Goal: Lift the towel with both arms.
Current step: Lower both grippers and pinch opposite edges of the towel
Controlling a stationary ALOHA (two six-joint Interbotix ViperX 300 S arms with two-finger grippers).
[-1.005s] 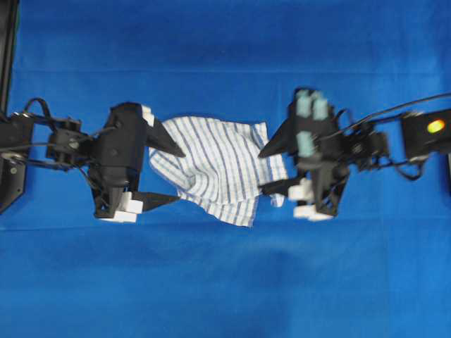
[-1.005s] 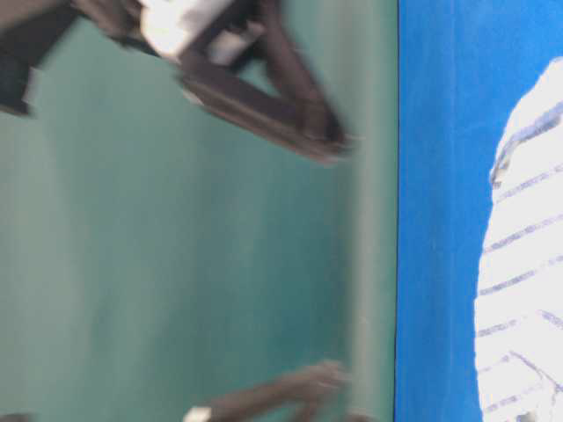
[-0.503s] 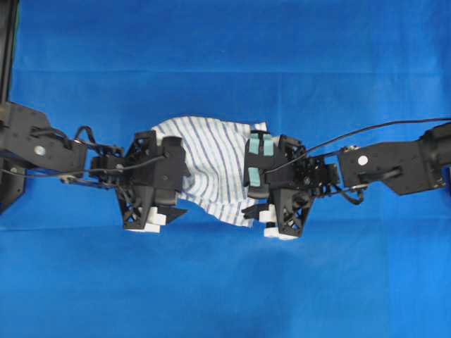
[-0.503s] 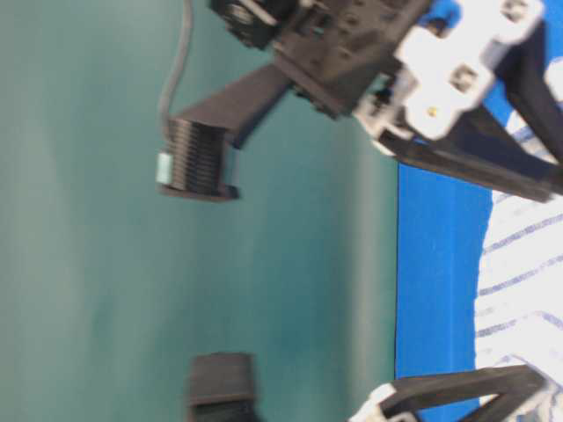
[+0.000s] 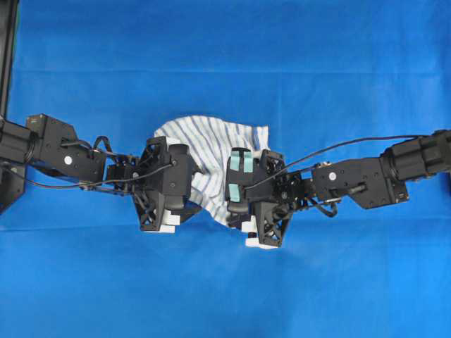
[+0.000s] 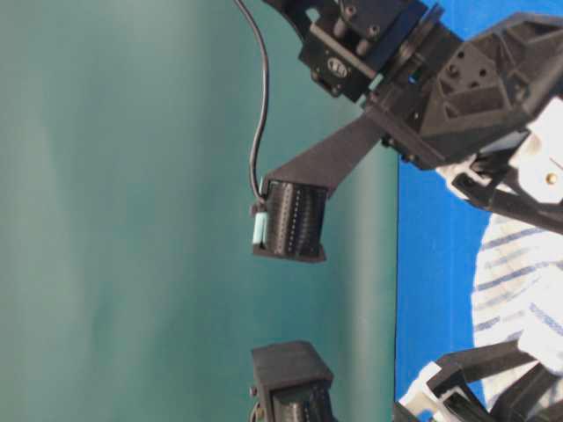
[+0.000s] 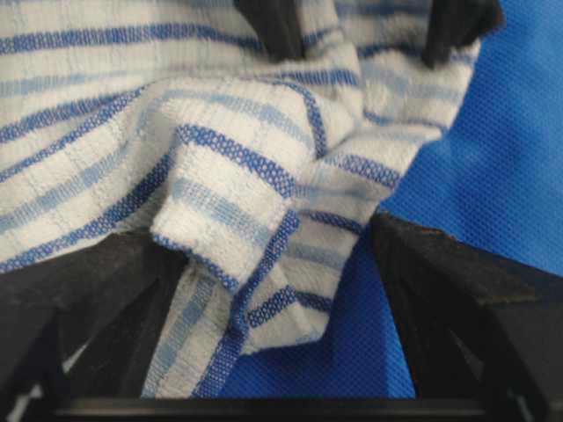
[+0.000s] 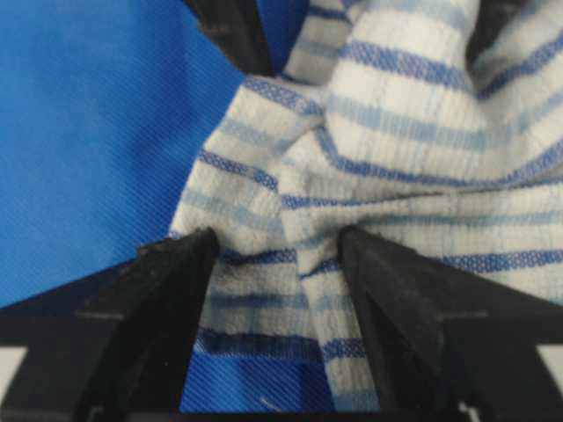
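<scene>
Both grippers, left (image 7: 273, 237) and right (image 8: 277, 246), straddled bunched folds of the towel (image 5: 211, 144), jaws apart, not clamped.

A plain blue cloth (image 5: 225, 63) covers the whole work surface, reaching every edge of the overhead view, with a faint crease running left to right across its far part. At the far left edge stands a dark upright strip (image 5: 7, 56). In the table-level view a flat green backdrop (image 6: 132, 220) rises behind the blue surface.
</scene>
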